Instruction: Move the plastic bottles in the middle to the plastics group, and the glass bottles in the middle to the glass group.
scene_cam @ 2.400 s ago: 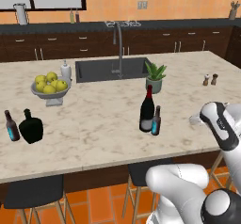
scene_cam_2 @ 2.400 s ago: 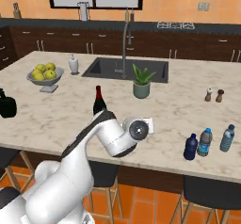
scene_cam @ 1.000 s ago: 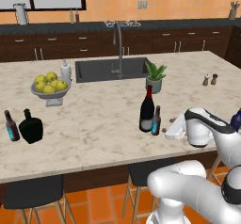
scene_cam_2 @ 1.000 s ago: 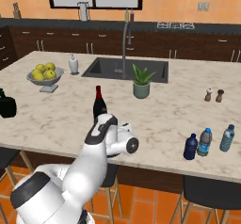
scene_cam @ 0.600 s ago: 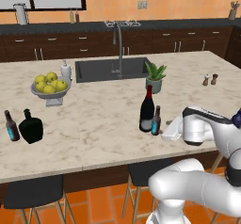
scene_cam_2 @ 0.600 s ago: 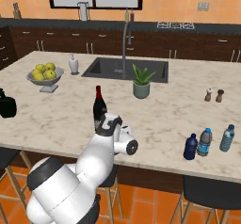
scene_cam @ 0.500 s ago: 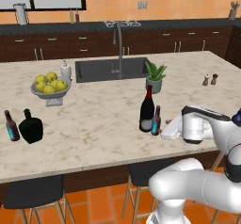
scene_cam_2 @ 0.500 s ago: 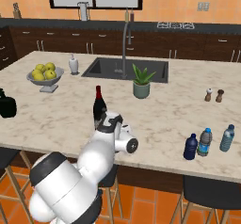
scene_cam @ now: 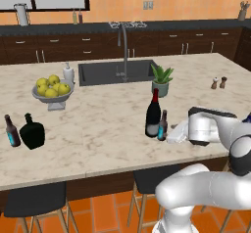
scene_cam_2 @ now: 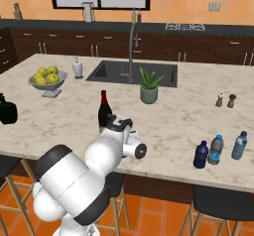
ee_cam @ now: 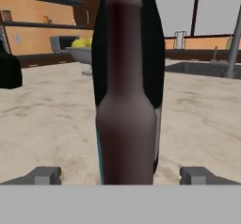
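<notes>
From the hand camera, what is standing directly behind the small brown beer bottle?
Behind the beer bottle stands the tall dark wine bottle; its dark sides show on both sides of the beer bottle. Its label and neck are covered or cut off there. Farther back is the fruit bowl.

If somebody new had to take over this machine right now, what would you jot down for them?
Gripper: open, fingertips just short of the brown beer bottle, nothing gripped yet.
Middle of the counter: that beer bottle and the wine bottle stand close together.
Glass group, far left: another beer bottle beside the black flask.
Plastics group, far right: three bottles.
Done, going by the layout: no plastic bottle remains in the middle.
Left: carry both glass bottles to the glass group.
</notes>
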### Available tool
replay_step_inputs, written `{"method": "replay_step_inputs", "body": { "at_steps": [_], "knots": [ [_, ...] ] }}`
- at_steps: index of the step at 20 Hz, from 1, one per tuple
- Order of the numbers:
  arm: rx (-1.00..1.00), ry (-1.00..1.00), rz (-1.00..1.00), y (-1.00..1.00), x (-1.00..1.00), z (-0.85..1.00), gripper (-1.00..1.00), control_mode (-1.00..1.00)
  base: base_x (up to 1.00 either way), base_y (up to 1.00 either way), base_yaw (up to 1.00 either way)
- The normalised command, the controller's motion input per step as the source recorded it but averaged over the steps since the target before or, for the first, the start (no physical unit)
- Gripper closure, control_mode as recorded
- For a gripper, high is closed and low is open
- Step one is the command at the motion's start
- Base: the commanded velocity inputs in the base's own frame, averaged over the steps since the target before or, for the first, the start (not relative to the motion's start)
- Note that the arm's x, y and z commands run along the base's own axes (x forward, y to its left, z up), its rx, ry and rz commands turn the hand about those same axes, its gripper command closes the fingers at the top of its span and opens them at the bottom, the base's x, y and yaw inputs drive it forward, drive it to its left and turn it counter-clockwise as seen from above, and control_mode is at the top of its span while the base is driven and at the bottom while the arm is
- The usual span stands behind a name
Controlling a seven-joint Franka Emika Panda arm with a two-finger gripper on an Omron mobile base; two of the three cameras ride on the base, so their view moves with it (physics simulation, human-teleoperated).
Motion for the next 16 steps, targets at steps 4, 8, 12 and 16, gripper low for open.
{"method": "replay_step_inputs", "body": {
  "at_steps": [4, 8, 12, 16],
  "knots": [
    [0.01, 0.01, 0.0, 0.0, 0.2, -0.03, -1.0, -1.0, 0.0, 0.0, 0.0],
    [0.0, 0.02, 0.0, 0.0, 0.15, -0.13, -1.0, -1.0, 0.0, 0.0, 0.0],
    [0.0, 0.02, 0.0, 0.0, 0.14, -0.1, -1.0, -1.0, 0.0, 0.0, 0.0],
    [0.0, 0.01, 0.0, 0.0, 0.05, -0.05, -1.0, -1.0, 0.0, 0.0, 0.0]
  ]
}}
